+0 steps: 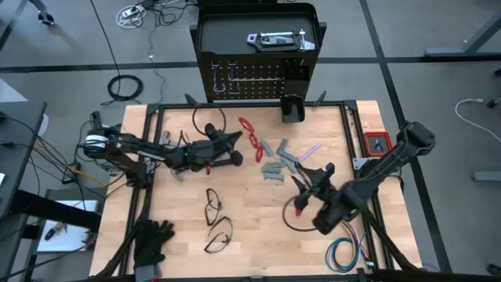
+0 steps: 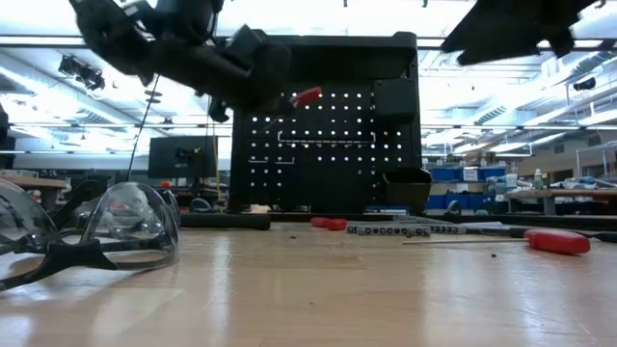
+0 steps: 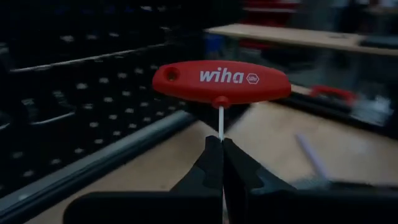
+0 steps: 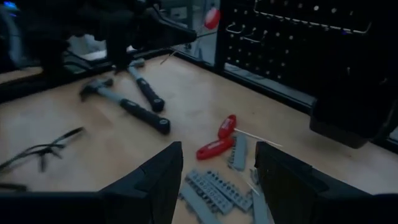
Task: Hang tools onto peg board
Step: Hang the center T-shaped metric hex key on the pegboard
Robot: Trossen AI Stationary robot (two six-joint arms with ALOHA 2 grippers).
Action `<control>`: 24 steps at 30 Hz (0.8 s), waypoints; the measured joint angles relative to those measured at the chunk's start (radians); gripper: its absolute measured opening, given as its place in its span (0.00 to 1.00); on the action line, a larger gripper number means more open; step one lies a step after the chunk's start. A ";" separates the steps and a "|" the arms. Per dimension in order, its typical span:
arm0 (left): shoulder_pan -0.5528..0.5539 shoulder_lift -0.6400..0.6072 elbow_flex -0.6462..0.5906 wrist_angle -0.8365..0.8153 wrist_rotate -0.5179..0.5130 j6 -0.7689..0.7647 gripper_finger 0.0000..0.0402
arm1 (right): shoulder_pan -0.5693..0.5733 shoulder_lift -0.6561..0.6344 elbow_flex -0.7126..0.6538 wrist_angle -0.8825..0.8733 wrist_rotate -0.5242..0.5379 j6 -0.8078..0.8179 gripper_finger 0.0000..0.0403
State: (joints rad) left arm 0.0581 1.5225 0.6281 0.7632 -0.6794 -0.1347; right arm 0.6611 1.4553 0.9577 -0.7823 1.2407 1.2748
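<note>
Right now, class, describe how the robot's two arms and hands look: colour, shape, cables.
Both arms are dark, near-black, built of jointed tubular segments. The left arm has a pale band at its base end. Each hand, left hand and right hand, ends in two dark tapered fingers. No markings show.

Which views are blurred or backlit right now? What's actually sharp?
Left wrist view: the red T-handle driver pinched in the left hand is sharp; the peg board and table behind are blurred. Low view: bright ceiling lights backlight the arms into silhouettes; the safety glasses up close look oversized. Right wrist view: dim, the right hand's fingers soft; hammers readable.
</note>
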 joint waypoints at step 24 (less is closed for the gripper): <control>0.152 0.588 0.584 0.310 -0.270 0.128 0.00 | -0.027 -0.227 0.000 -0.166 0.086 -0.221 0.47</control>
State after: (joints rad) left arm 0.2101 2.1107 1.2121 1.0729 -0.9492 -0.0066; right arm 0.6339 1.2283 0.9577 -0.9478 1.3270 1.0539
